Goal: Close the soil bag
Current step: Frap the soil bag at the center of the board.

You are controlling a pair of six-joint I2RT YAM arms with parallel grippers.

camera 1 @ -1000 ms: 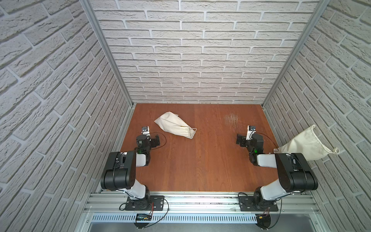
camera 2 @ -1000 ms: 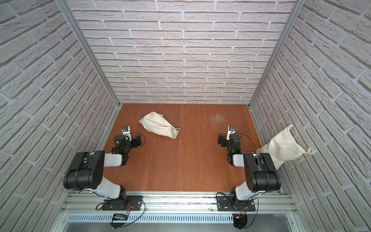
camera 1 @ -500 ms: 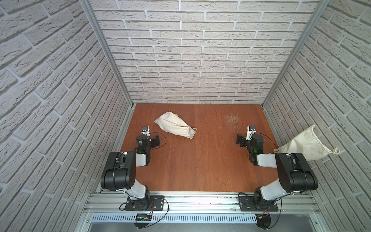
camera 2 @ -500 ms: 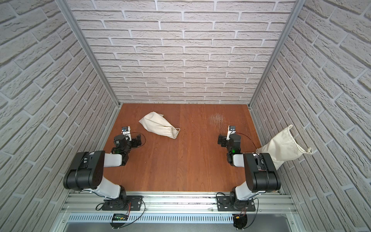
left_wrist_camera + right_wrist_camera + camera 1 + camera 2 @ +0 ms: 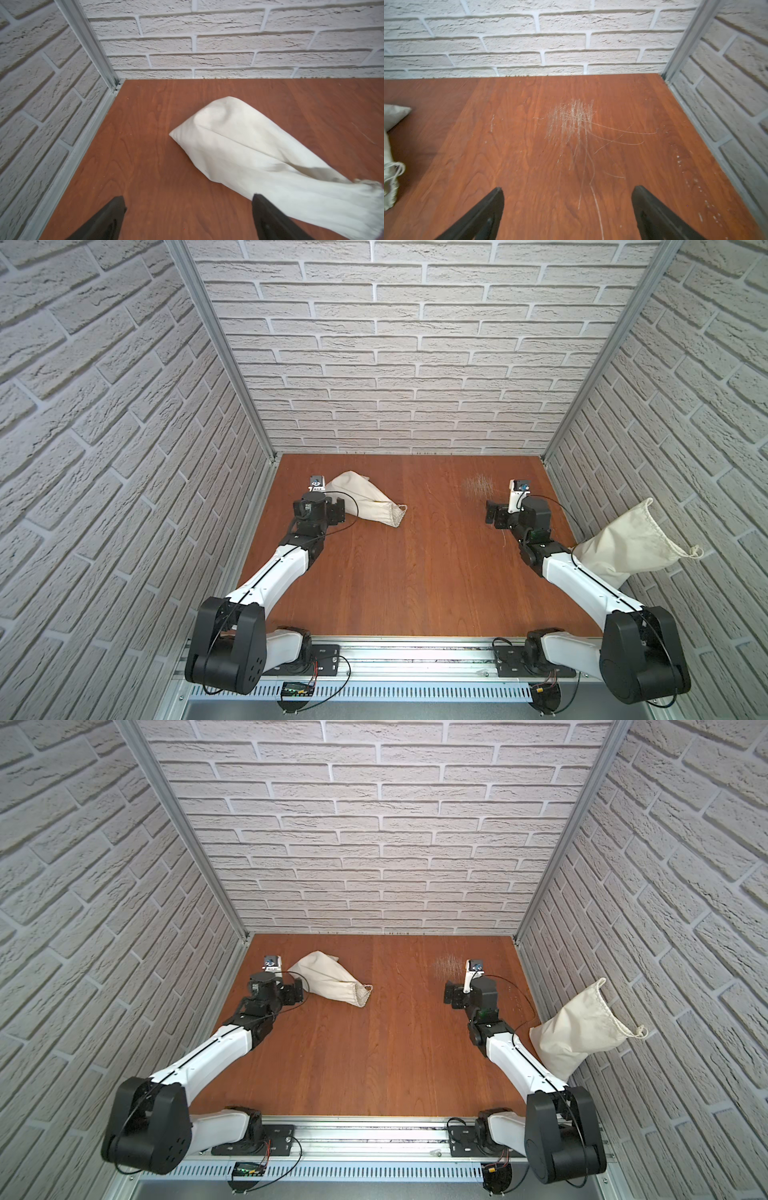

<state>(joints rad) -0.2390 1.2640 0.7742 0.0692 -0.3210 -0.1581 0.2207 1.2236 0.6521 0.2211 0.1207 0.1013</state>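
Both end effectors [image 5: 187, 196] [image 5: 568, 187] low, splayed

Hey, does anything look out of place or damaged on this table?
Two things. A cream sack is propped up against the right wall, at the edge of the table, and a patch of pale scratches mars the wood near the back wall.

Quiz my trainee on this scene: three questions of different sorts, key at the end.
1. True or false: the left gripper and the right gripper both stand open, holding nothing.
2. Fill in: the drawstring sack lying on the table is nearest the ____ gripper.
3. Multiple choice: the other drawstring sack A) lies flat at the centre B) leans against the right side wall C) hangs from the back wall.
Key: 1 true; 2 left; 3 B.
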